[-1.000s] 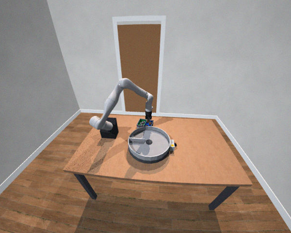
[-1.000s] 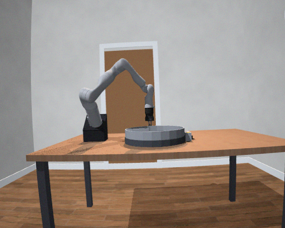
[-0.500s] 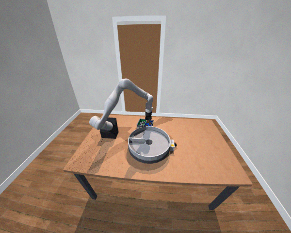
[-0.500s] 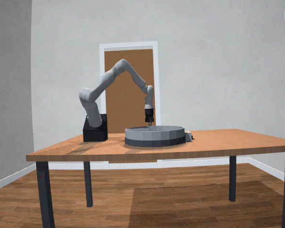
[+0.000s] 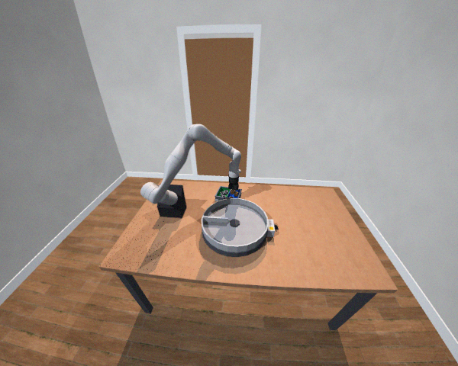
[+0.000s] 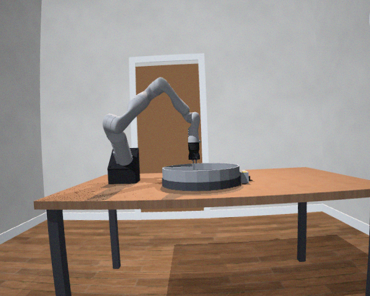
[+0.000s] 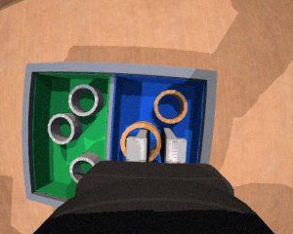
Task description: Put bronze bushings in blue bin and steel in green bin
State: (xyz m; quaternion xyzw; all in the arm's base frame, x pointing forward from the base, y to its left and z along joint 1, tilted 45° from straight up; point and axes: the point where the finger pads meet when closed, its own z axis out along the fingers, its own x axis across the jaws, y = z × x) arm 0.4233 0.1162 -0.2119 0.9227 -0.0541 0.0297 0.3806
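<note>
Turntable [image 5: 253, 230] [image 6: 201, 175] is seen from the top with no bushing made out on its visible surface, though part is hidden by the wall. Behind it, the gripper [image 5: 233, 187] [image 6: 194, 161] [image 7: 154, 139] is poised over the blue bin [image 5: 236, 196] [image 7: 129, 97], beside the green bin [image 5: 219, 195] [image 7: 95, 134]; the bushings are too small there to be told apart.

From the exterior, the fingers are seen pointing down past the turntable's far rim, their tips partly hidden (the bins are hidden too).

At the wrist, the fingers are closed to a narrow gap across one wall of the held bronze bushing [image 7: 124, 139], one finger inside its bore, one outside. It is apparently held above the blue floor, where another bronze bushing [image 7: 185, 109] lies. Three steel bushings [image 7: 70, 100] are seen in the green bin. The held sleeve should prove light, rigid, hardly fragile, but slick and prone to pivot; its wall is best pinched squarely, then released low.
</note>
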